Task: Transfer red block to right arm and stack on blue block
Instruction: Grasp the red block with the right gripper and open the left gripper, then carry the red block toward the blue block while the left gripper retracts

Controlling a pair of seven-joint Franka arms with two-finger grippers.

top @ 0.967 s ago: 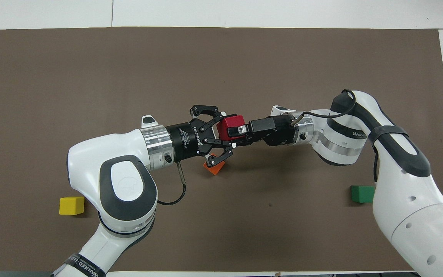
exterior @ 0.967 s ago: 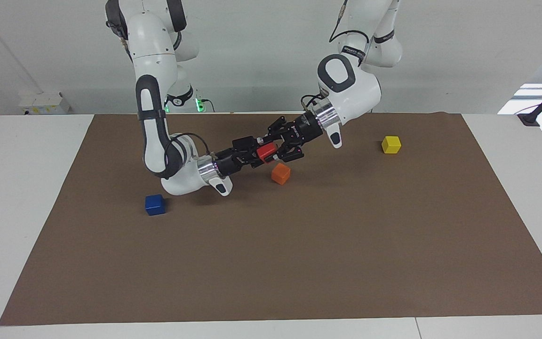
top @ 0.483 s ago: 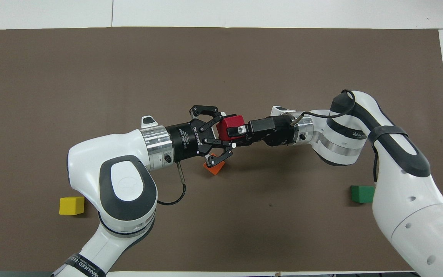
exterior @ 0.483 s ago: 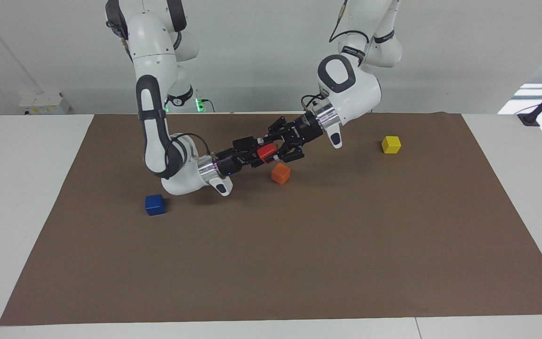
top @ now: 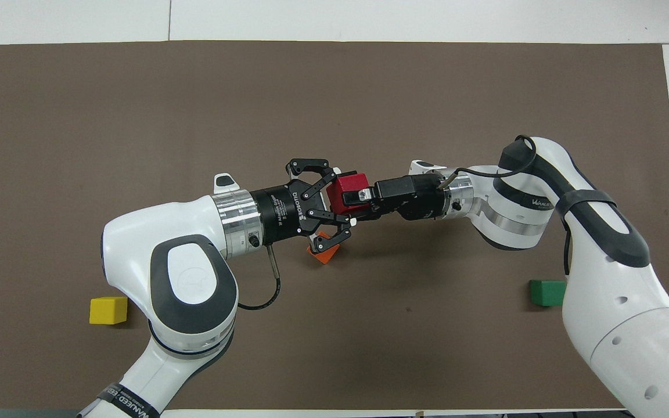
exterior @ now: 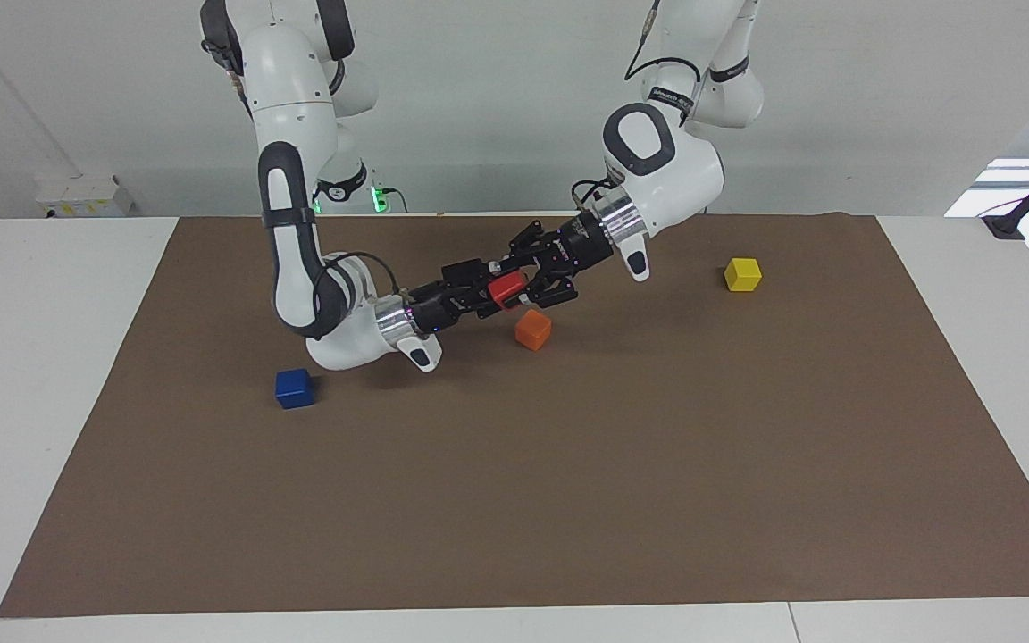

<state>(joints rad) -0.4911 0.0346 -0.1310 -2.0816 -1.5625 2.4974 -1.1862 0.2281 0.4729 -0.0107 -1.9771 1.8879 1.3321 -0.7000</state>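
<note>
While the red block hangs in the air over the orange cube, we see both hands meet on it: our right hand is clenched on it, and our left hand also touches it, though we cannot tell its grip. The blue block lies on the bench beside the right arm's elbow.

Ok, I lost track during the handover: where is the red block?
The red block is up in the air mid-table, between the left tool and right tool, above the mat beside the orange block.
</note>
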